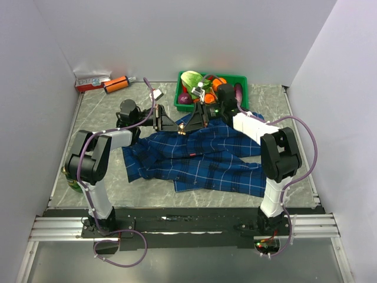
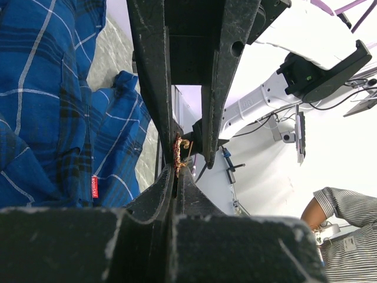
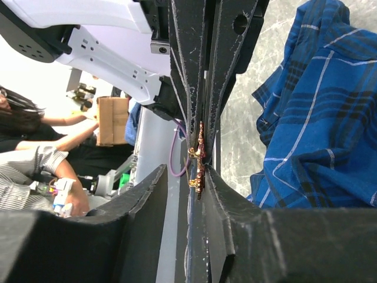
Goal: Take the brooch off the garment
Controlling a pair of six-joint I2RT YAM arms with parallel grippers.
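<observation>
garment: the navy plaid garment point(image 1: 200, 162) lies spread flat on the table point(image 1: 106, 183), nearest the arm bases, with its collar end toward the far side.
red tag: the red tag point(image 2: 94, 187) is sewn into the fabric, nearer than the grippers and apart from them.
left gripper: the left gripper point(image 2: 175, 174) has its jaws clenched tight, with one end of the brooch point(image 2: 177, 154) pinched at the very tips.
brooch: it is above the collar end of the garment, between the two opposed sets of fingertips. No cloth shows around it in either wrist view, so it is probably already free.
brooch axis: the long axis runs crosswise to the line joining the grippers.
right gripper: the right gripper point(image 3: 188, 174) meets the left tip to tip, jaws narrowed around the brooch's other end. A sliver of gap shows, so I cannot tell whether it grips.
next move: the left arm has the hold and the right gripper should close on the brooch.
far edge: a green bin point(image 1: 238, 79) of produce stands behind the right gripper.
</observation>
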